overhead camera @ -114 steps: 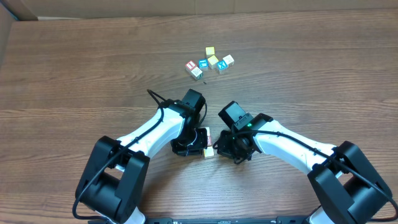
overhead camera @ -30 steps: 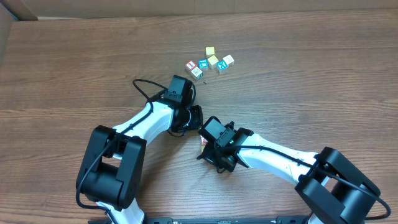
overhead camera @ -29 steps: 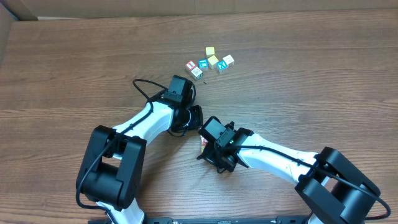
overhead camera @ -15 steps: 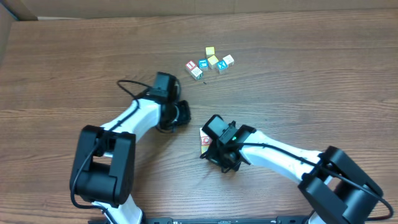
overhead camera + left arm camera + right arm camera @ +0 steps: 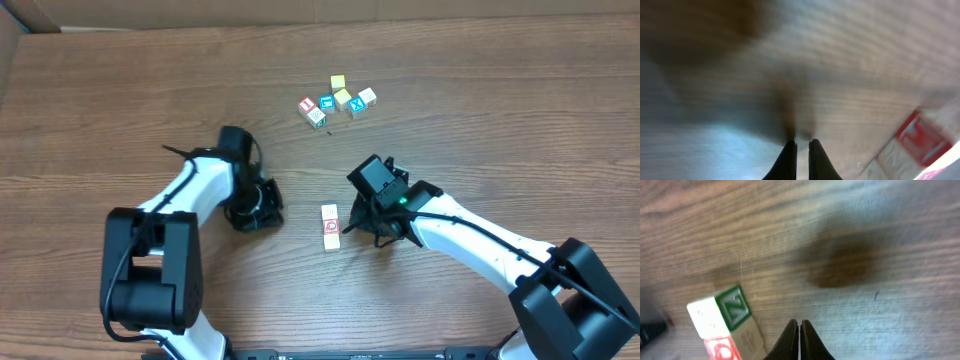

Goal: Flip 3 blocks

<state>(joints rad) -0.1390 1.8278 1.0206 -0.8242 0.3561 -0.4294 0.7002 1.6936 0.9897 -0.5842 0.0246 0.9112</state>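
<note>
The left tool (image 5: 801,144) has its fingers pressed together on nothing, low over the table (image 5: 120,110) to the left of the blocks (image 5: 330,227). The right tool (image 5: 799,324), also pressed together and empty, is just right of the blocks. The blocks lie touching in a short row between both tools. Other cubes (image 5: 337,100) sit clustered well beyond the blocks.

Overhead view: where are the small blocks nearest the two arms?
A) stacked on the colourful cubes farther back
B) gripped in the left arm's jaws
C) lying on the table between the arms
C: the blocks lie flat on the table between the left arm and the right arm, no jaws around them.
</note>
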